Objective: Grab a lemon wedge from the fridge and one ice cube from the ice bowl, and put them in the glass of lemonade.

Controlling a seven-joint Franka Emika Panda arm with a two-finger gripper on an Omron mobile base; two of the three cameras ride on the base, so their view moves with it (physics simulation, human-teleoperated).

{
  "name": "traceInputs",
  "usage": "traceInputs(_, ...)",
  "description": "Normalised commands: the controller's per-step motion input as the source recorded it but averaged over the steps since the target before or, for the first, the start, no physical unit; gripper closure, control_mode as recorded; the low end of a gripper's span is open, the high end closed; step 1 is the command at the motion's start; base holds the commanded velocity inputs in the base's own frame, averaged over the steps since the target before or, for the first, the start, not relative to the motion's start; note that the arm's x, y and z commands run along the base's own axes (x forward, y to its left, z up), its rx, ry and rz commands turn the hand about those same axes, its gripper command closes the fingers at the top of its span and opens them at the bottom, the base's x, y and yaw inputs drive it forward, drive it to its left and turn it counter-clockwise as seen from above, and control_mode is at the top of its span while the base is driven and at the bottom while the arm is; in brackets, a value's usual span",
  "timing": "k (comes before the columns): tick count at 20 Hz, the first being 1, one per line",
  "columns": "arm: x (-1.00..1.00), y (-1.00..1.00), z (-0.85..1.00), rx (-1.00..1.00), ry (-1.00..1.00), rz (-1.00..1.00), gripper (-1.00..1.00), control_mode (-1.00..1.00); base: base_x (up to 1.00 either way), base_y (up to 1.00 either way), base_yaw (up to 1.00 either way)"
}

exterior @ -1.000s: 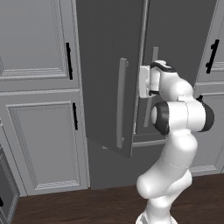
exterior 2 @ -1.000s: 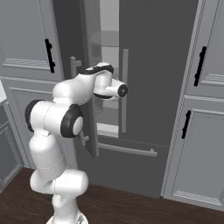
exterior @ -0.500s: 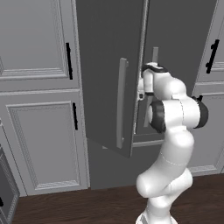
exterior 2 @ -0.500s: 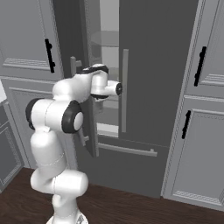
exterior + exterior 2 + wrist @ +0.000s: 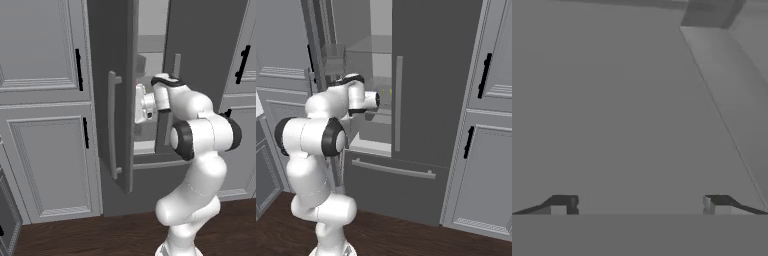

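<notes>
The fridge (image 5: 431, 75) is tall and dark grey. Its left door (image 5: 107, 75) stands swung out, and the pale interior with clear shelves (image 5: 373, 47) shows in the gap. A tiny yellow speck, probably the lemon wedge (image 5: 389, 92), lies on a middle shelf. My hand (image 5: 145, 104) reaches into the opening just beside the door's inner edge. In the hand view my gripper (image 5: 639, 205) is open, fingertips (image 5: 562, 204) far apart with nothing between them, facing a flat grey surface. The ice bowl and the glass of lemonade are out of view.
The open door's long bar handle (image 5: 114, 125) sticks out to the left. The right door is shut, with its handle (image 5: 399, 102) close to my hand. A freezer drawer with a bar handle (image 5: 393, 169) lies below. Panelled cabinets (image 5: 45, 150) flank the fridge on both sides.
The left fridge door has swung much wider open, its handle moving left. My hand has followed into the gap between the doors.
</notes>
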Motion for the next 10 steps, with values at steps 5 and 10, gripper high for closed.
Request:
traceInputs(5, -0.84, 1.00, 0.00, 0.00, -0.18, 0.24, -1.00, -1.00, 0.00, 0.00, 0.00)
traceInputs(10, -0.94, 0.51, 0.36, 0.00, -0.34, 0.12, -1.00, -1.00, 0.00, 0.00, 0.00)
